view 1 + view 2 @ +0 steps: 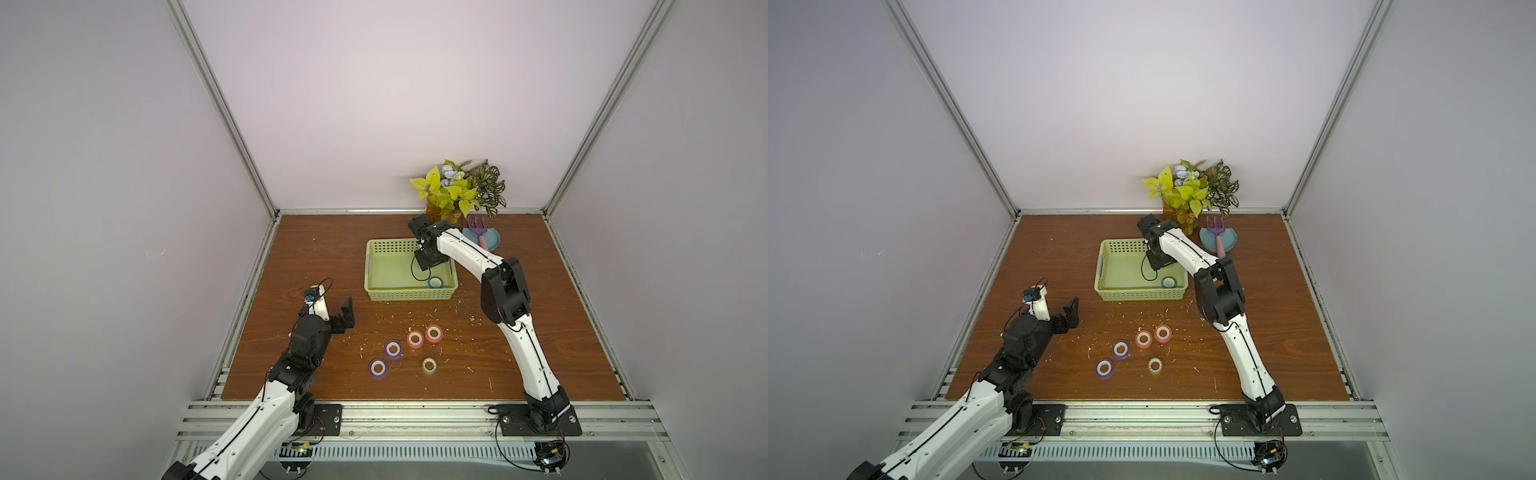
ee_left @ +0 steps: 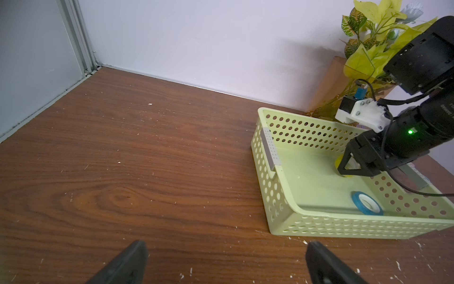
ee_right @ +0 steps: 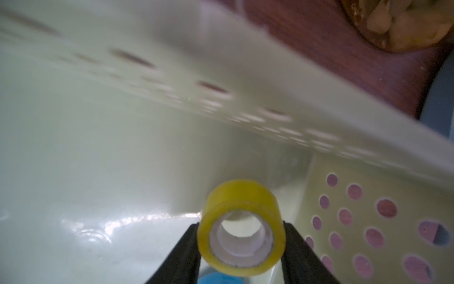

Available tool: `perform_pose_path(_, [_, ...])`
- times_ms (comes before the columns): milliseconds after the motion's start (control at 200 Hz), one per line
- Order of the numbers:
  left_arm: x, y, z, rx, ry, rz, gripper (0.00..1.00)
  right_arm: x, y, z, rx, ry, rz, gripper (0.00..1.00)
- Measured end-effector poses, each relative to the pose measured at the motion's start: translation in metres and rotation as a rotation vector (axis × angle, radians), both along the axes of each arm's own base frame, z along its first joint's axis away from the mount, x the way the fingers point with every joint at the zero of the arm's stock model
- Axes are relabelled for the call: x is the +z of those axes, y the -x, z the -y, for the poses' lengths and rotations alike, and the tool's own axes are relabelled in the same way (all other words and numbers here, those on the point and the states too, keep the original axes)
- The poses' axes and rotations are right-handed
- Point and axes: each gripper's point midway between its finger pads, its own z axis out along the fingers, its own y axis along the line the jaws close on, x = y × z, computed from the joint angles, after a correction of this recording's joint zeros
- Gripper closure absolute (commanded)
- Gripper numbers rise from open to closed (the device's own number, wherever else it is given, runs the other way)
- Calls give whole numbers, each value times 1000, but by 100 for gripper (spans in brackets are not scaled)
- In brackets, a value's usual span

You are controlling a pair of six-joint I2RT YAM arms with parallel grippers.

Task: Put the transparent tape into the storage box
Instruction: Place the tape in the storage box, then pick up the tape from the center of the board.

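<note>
1. Both top views: right gripper (image 1: pixel 430 262) inside storage box (image 1: pixel 409 294), toward 2 o'clock; five loose rolls (image 1: pixel 414 338) at box's 6 o'clock.
2. Left wrist: left gripper (image 2: pixel 227 246) with jaws wide apart, empty.
3. Right wrist: jaws clamped on yellow tape roll (image 3: pixel 239 196), core axis along fingers, over box floor.

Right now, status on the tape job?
Left claw open, idle. Right claw shut on yellow roll, inside storage box. Blue roll already in. Nothing blocking.

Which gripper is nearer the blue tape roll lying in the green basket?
Right. The right gripper is inside the storage box, just beyond the blue roll, holding the yellow roll. The left gripper is open over the table outside the box.
</note>
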Motion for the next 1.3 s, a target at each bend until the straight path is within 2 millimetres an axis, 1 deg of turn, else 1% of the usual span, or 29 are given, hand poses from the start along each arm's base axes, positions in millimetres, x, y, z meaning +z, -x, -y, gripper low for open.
perform_pose_path(95, [0,0,0,0,0,0,0,2,-1,-1,4,-1,4,32])
perform_pose_path(160, [0,0,0,0,0,0,0,7,-2,-2,5,-5,9,29])
perform_pose_path(320, [0,0,0,0,0,0,0,25,-9,-7,7,-34,45,24])
perform_pose_path(465, [3,0,0,1,3,10,0,44,-4,-11,19,-82,51,17])
perform_pose_path(525, [5,1,-1,5,7,18,0,56,3,-11,27,-110,57,15])
perform_pose_path(616, [7,2,-3,12,13,22,0,82,18,-7,38,-161,83,10])
perform_pose_path(636, [7,2,-3,12,14,20,0,90,22,-6,41,-179,95,4])
perform_pose_path(656, [7,2,-3,13,14,16,0,95,26,-4,43,-188,102,1])
perform_pose_path(706, [7,2,-2,13,15,4,0,113,34,1,42,-229,139,1])
perform_pose_path(771, [11,1,0,6,18,-10,0,130,47,9,45,-276,183,1])
perform_pose_path(831, [17,-1,2,-1,23,-21,0,139,61,18,43,-315,215,1])
perform_pose_path(876, [22,-4,6,-13,28,-36,0,144,71,30,30,-348,252,1])
perform_pose_path(946, [25,-7,12,-36,33,-70,0,142,85,47,11,-391,293,1])
perform_pose_path(1016, [27,-12,19,-59,36,-107,0,134,102,66,-14,-423,333,1])
perform_pose_path(1111, [19,-15,28,-91,38,-182,0,119,123,88,-46,-449,375,1])
perform_pose_path(1196, [11,-14,36,-120,41,-239,0,108,137,95,-56,-471,398,1])
perform_pose_path(1301, [4,-9,47,-161,42,-302,0,101,148,101,-65,-506,439,1])
